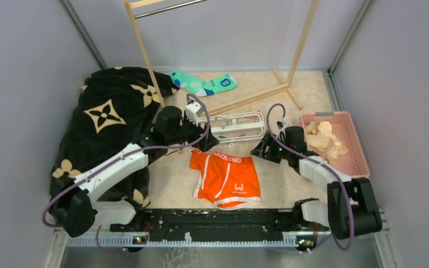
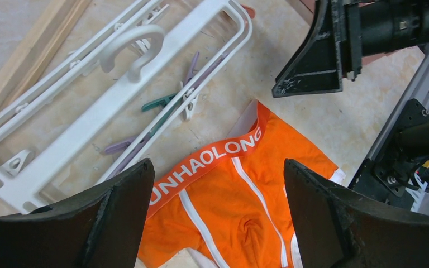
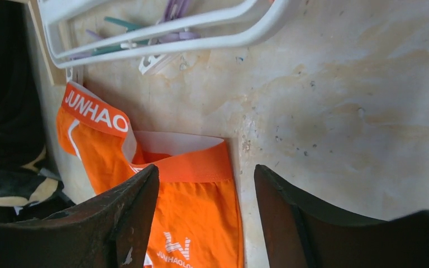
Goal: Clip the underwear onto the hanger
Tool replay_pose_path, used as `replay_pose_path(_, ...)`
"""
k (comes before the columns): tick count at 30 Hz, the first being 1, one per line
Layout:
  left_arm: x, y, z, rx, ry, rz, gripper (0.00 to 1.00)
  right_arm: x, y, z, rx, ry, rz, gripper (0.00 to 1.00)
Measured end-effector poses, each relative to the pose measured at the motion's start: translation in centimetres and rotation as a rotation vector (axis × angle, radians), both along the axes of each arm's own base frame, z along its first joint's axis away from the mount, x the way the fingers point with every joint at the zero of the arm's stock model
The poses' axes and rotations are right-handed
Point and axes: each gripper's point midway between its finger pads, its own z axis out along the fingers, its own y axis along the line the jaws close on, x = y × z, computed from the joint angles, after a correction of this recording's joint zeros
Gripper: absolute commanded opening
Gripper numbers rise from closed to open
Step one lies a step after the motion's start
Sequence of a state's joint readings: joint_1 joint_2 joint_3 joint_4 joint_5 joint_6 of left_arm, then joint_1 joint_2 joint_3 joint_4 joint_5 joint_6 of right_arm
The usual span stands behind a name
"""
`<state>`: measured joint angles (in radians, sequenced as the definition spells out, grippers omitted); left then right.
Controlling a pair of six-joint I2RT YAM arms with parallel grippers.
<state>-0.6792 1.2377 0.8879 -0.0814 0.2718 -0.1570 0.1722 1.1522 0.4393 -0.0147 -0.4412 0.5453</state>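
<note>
The underwear [image 1: 226,180] lies flat on the mottled beige bench [image 1: 290,181], in the middle, between the two arms. Its long axis runs near to far. The lettered waistband is at the far end and the leg openings point back toward the arm bases. It is soft, bright orange knit with white trim stripes, and the waistband's right part is folded open (its pale inner side shows in the right wrist view).

Just beyond the waistband, the hanger [image 1: 236,126] lies flat with its long axis left to right. It is a rigid white plastic frame of thin bars with a curved hook, and its slim purple and teal clips [image 2: 162,104] are splayed on the bench.

The left end effector [image 2: 217,170] hovers over the waistband's left end, jaws spread wide and grasping nothing. The right end effector [image 3: 206,172] is also released and empty, hanging by the waistband's right end.
</note>
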Motion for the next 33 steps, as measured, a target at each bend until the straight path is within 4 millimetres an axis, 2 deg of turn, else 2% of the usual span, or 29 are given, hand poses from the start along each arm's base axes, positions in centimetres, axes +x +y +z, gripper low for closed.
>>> replay_pose_path(6, -0.4, -0.8, -0.5, 0.003, 0.023, -0.044, 0.90, -0.8, 1.5, -3.1, 0.023, 0.106, 0.070, 0.56)
replay_pose_path(16, -0.4, -1.4, -0.3, 0.011, 0.011, -0.089, 0.89, -0.3, 2.9, -3.2, 0.095, 0.066, 0.134, 0.50)
replay_pose_path(20, -0.4, -1.8, -0.6, 0.015, 0.018, -0.117, 0.88, -0.5, 3.3, -3.4, 0.122, 0.065, 0.150, 0.36)
replay_pose_path(24, -0.3, -2.3, -0.9, 0.022, 0.019, -0.144, 0.88, -0.9, 3.4, -3.8, 0.136, 0.072, 0.149, 0.03)
replay_pose_path(26, -0.3, -2.6, -1.0, 0.024, 0.013, -0.164, 0.89, -1.2, 3.5, -4.0, 0.144, 0.077, 0.151, 0.00)
replay_pose_path(30, -0.5, -3.2, -1.4, 0.032, -0.001, -0.229, 0.92, -1.4, 3.6, -2.9, 0.158, 0.025, 0.173, 0.00)
replay_pose_path(33, -0.9, -4.0, -1.4, 0.032, -0.021, -0.310, 0.94, -1.1, 3.7, -0.3, 0.154, -0.101, 0.203, 0.00)
